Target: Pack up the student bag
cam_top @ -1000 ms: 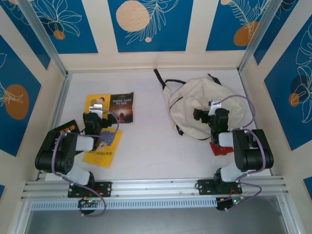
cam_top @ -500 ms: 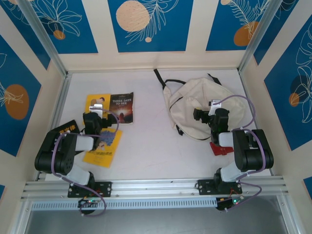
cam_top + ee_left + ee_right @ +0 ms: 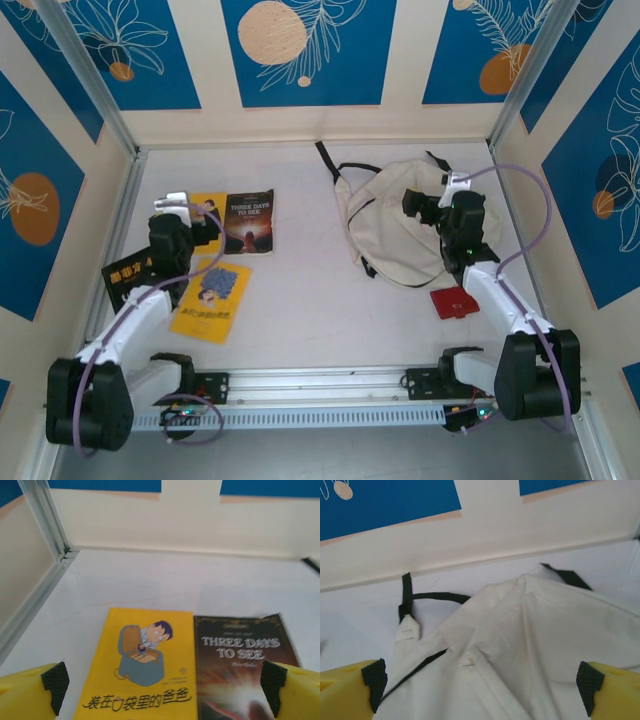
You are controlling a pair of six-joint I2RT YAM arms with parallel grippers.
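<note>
The left tool (image 3: 163, 682) stands with its fingers spread wide and nothing between them. Just ahead of it and below, a yellow book (image 3: 145, 655) with a cartoon figure on its cover lies flat on the white counter (image 3: 300, 280). A dark book (image 3: 240, 665) titled "Three Days to See" lies edge to edge with it, on the side of the tool's right finger. Behind this tool, toward its arm's base, lie a second yellow book (image 3: 212, 298) and a black book (image 3: 128, 272) with yellow lettering, partly under the arm.

The right tool (image 3: 482, 684) is likewise spread, gripping nothing. The student bag (image 3: 530, 630) lies crumpled on the counter directly beneath and ahead of it, its cream cloth spanning the gap from one finger to the other. A black strap (image 3: 427, 597) runs out ahead toward the tool's left finger. Behind this tool, near the bag's edge, a small flat red thing (image 3: 453, 301) lies on the counter.
</note>
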